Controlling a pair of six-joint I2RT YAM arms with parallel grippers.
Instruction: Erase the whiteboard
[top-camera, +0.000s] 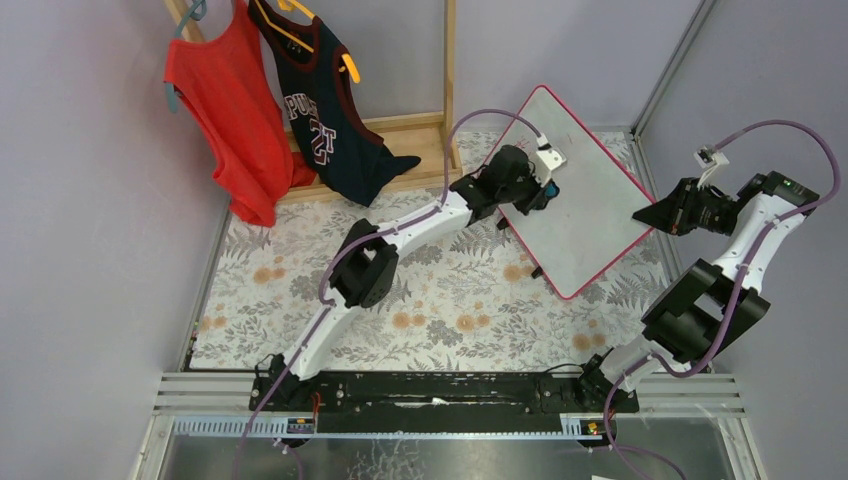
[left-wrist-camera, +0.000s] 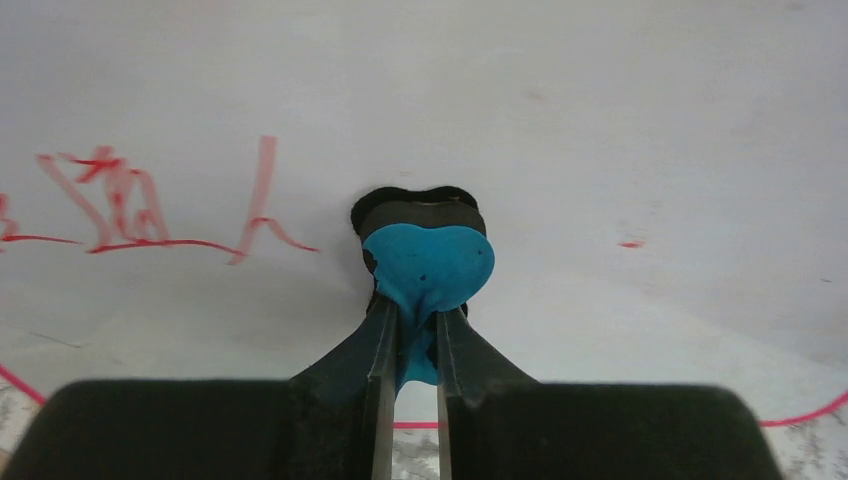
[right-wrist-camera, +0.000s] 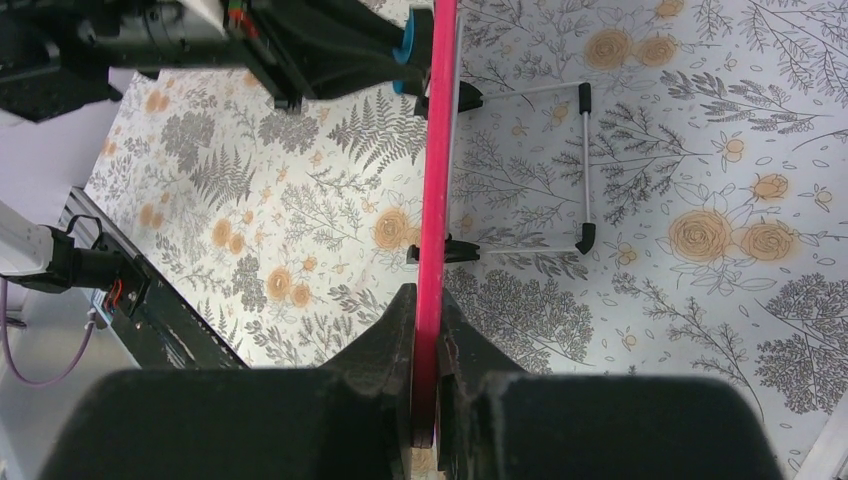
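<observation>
The whiteboard (top-camera: 590, 205), white with a thin pink-red frame, stands tilted at the back right of the table. My left gripper (top-camera: 541, 191) is shut on a small blue eraser (left-wrist-camera: 430, 262) and presses its dark pad against the board face (left-wrist-camera: 620, 110). Red handwritten marks (left-wrist-camera: 130, 205) lie left of the eraser, and a small red speck (left-wrist-camera: 630, 243) to its right. My right gripper (top-camera: 646, 214) is shut on the board's right edge. In the right wrist view the pink frame (right-wrist-camera: 440, 140) runs edge-on between that gripper's (right-wrist-camera: 428, 305) fingers.
A wooden clothes rack (top-camera: 448, 70) at the back left holds a red shirt (top-camera: 225, 110) and a navy jersey (top-camera: 320, 110). A floral cloth (top-camera: 440, 300) covers the table. The board's wire stand (right-wrist-camera: 584, 170) rests on the cloth behind it. A black rail (top-camera: 440, 390) runs along the near edge.
</observation>
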